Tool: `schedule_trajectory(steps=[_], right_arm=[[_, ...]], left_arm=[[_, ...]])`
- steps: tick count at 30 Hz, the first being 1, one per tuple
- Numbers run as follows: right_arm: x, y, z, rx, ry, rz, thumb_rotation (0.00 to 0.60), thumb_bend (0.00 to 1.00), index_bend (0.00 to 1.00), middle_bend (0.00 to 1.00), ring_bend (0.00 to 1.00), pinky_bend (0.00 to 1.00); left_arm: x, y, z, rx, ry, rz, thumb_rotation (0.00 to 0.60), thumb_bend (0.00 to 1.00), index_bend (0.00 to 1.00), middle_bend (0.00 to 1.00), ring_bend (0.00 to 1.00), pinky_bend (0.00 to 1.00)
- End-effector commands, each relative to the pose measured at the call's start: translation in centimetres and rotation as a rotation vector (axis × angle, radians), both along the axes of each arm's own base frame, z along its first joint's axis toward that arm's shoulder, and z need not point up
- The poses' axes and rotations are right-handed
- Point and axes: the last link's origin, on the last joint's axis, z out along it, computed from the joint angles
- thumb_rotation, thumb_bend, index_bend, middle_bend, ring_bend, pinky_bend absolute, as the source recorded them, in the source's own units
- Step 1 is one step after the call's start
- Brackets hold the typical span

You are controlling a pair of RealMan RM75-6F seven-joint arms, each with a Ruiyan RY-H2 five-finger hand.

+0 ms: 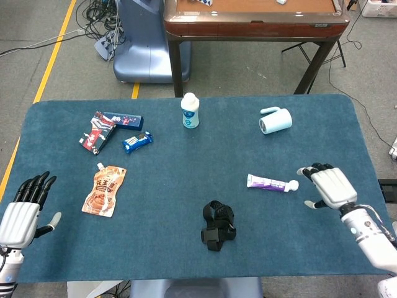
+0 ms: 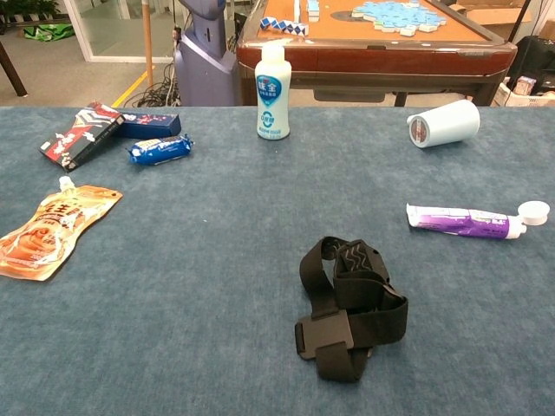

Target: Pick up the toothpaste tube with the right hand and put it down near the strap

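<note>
A purple-and-white toothpaste tube (image 1: 268, 182) (image 2: 464, 221) lies flat on the blue table, its white cap (image 1: 293, 185) pointing right. The black strap (image 1: 218, 225) (image 2: 350, 305) lies bunched up in front of it, nearer the table's front edge. My right hand (image 1: 327, 187) hovers open just right of the cap, fingers spread, holding nothing. At the front left corner my left hand (image 1: 22, 210) is open beside the table edge. Neither hand shows in the chest view.
A pale blue mug (image 1: 275, 120) lies on its side at the back right. A white bottle (image 1: 190, 110) stands at the back centre. Snack boxes (image 1: 105, 129), a blue packet (image 1: 137, 141) and an orange pouch (image 1: 105, 190) lie at the left.
</note>
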Motion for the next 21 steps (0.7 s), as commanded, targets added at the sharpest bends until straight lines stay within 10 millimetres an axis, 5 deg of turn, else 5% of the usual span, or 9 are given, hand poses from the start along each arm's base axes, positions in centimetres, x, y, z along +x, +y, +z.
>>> schedule_trajectory(steps=[1,21], right_arm=[[0.0,-1.5,-1.3,0.025,0.008,-0.010,0.600,0.13,0.25,0.35,0.21,0.26],[-2.3,-5.4,-6.4,0.121,0.018,-0.128,0.600,0.14,0.25,0.35,0.21,0.26]], left_arm=[[0.0,0.2,-0.2,-0.004,0.003,0.002,0.600,0.29,0.00,0.00,0.00,0.04],[-0.5,1.0,-1.8,-0.051,0.012,0.025,0.600,0.29,0.00,0.00,0.00,0.04]])
